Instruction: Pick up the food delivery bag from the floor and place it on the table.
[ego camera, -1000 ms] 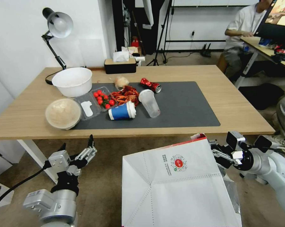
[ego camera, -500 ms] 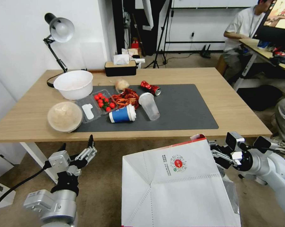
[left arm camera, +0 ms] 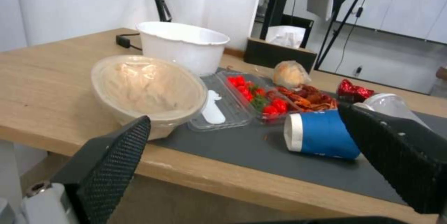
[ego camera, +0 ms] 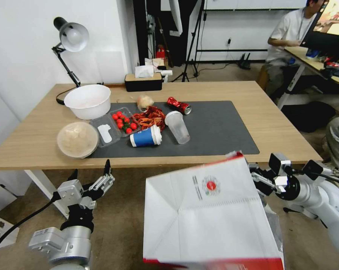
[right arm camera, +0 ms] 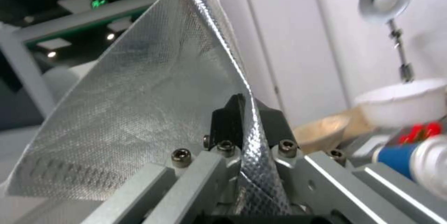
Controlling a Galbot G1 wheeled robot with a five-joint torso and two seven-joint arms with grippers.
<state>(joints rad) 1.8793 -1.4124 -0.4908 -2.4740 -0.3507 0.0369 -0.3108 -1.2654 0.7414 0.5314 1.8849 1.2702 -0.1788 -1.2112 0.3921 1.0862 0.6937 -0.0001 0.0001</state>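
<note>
The food delivery bag [ego camera: 210, 221], large and white with a round red logo and a red edge, hangs tilted above the floor [ego camera: 124, 210], just in front of the table [ego camera: 282, 127]. My right gripper [ego camera: 257, 180] is shut on the bag's upper right rim. In the right wrist view the fingers of the right gripper [right arm camera: 249, 112] pinch the silver foil lining [right arm camera: 153, 95]. My left gripper [ego camera: 91, 170] is open and holds nothing, low by the table's front edge. In its own wrist view the left gripper [left arm camera: 242, 116] faces the tabletop.
On the dark mat [ego camera: 214, 131] lie a blue cup [ego camera: 145, 137], a clear cup [ego camera: 178, 126], a crushed red can [ego camera: 179, 104], crayfish and a tomato tray [ego camera: 124, 120]. A white bowl [ego camera: 87, 100], a lidded bowl [ego camera: 77, 138] and a lamp [ego camera: 70, 35] stand at the left. The mat's right half is bare.
The bag has risen and tipped, its top edge now higher against the table front and its red bottom edge in sight. The right gripper went up with it. The left arm stayed still.
</note>
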